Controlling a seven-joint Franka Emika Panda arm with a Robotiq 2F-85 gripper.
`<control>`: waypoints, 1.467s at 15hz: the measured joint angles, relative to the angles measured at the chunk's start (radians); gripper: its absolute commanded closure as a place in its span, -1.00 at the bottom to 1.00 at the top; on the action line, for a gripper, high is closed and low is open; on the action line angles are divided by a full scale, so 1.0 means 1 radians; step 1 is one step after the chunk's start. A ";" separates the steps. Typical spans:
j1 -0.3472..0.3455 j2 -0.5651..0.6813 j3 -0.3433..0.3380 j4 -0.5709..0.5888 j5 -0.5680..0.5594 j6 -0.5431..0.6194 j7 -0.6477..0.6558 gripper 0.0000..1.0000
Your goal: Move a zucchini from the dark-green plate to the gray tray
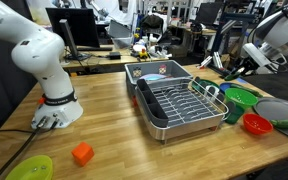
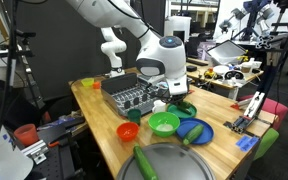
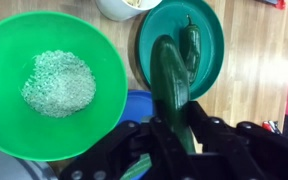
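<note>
In the wrist view my gripper (image 3: 176, 122) is shut on a dark-green zucchini (image 3: 169, 75). The zucchini's far end reaches over the dark-green plate (image 3: 210, 60). A second slim green vegetable (image 3: 191, 40) lies on that plate beside it. In an exterior view the gripper (image 2: 170, 96) hangs just over the dark-green plate (image 2: 185, 108). The gray tray (image 2: 184, 168) lies at the near edge and holds another zucchini (image 2: 144, 160). The tray also shows in an exterior view (image 1: 284, 108).
A light-green bowl (image 3: 54, 80) of white grains sits next to the plate, beside a blue plate (image 3: 136, 102). A red bowl (image 2: 128, 130), a metal basin with a wire rack (image 1: 174, 100), an orange block (image 1: 82, 153) and a yellow-green plate (image 1: 29, 168) stand on the table.
</note>
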 measured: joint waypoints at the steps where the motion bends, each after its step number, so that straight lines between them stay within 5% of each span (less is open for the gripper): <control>1: 0.001 -0.005 0.000 -0.006 0.000 0.001 0.000 0.41; 6: 0.001 -0.006 0.000 -0.009 0.000 0.004 -0.001 0.41; 7: 0.001 -0.006 0.000 -0.009 0.000 0.005 -0.001 0.85; 15: 0.020 -0.013 -0.056 -0.034 0.010 0.022 0.004 0.85; 22: 0.048 -0.098 -0.114 -0.187 0.012 0.088 0.062 0.85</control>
